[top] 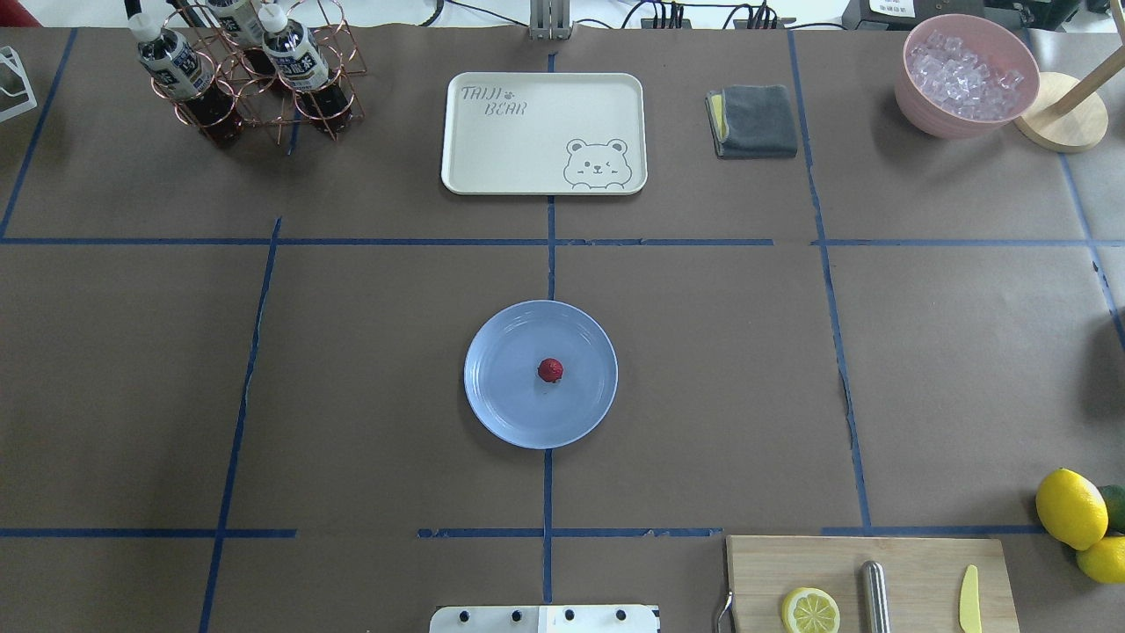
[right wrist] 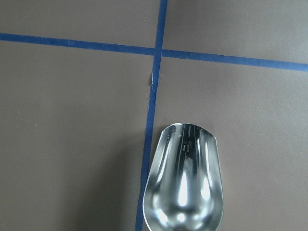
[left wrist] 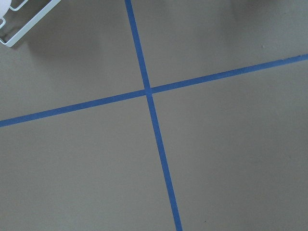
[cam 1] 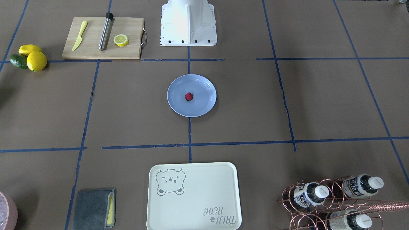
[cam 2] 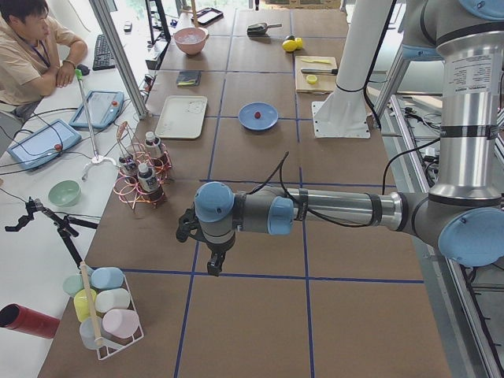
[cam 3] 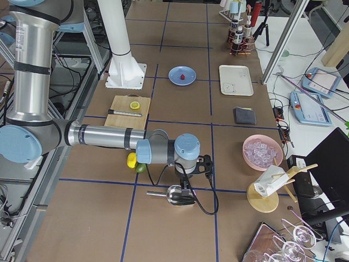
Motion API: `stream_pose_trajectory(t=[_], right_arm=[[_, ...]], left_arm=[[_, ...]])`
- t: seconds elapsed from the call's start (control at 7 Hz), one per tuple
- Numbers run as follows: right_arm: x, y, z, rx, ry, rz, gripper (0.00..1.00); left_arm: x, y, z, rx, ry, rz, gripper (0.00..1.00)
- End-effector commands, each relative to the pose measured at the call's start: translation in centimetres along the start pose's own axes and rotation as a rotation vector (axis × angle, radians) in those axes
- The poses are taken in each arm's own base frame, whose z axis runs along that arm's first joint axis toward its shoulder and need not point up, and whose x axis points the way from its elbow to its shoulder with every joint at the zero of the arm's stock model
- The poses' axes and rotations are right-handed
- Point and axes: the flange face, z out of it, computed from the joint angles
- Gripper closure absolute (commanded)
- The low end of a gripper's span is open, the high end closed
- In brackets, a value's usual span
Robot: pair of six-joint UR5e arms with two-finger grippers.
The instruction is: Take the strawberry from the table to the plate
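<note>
The strawberry [top: 550, 370] lies at the middle of the light-blue plate [top: 505, 413], at the centre of the table [top: 747, 369]; my left gripper [cam 2: 213, 266] hangs over bare paper, my right gripper [cam 3: 186, 190] over a metal scoop [right wrist: 185, 185], both well apart from the plate; whether either one's fingers are apart or together, I cannot tell
</note>
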Motion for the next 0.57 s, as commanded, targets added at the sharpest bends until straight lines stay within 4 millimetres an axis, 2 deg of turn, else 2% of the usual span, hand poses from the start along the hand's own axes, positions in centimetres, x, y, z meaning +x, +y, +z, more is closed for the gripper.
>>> stream_pose_trajectory(t=[0.0,0.43], right_arm=[[0.05,-0.05,0.05,-0.001,0.004,0.002,0.00],[0.10,-0.04,0.05,-0.001,0.009,0.000,0.00]], left_arm=[[0.03,-0.01,-0.02,0.000,0.000,0.001,0.00],[0.13,-0.05,-0.12,0.002,0.000,0.003,0.00]])
